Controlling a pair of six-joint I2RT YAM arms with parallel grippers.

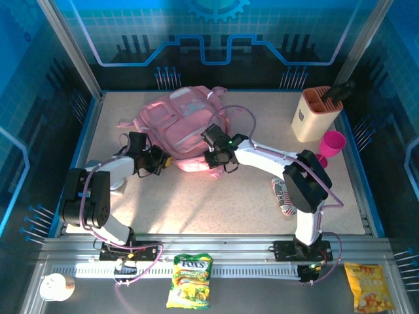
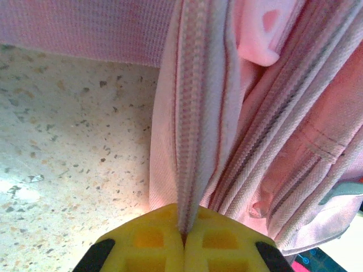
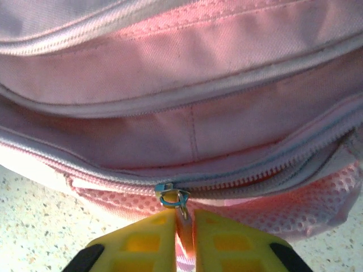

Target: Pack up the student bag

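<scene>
While the left gripper (image 2: 184, 229) is clamped tight on a zip-edged fold at the near left corner of the student bag (image 1: 186, 118), which lies far-centre on the table (image 1: 216, 203), the right gripper (image 3: 184, 218), all but closed, pinches the zip pull (image 3: 172, 198) on its near edge; the step looks to be unzipping; next, that pull must be drawn along the track against the left's anchoring hold.

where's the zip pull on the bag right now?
Right wrist view, bottom centre: the zip pull sits on the lowest zip of the student bag, its tab pinched between the fingertips of the right gripper.
</scene>
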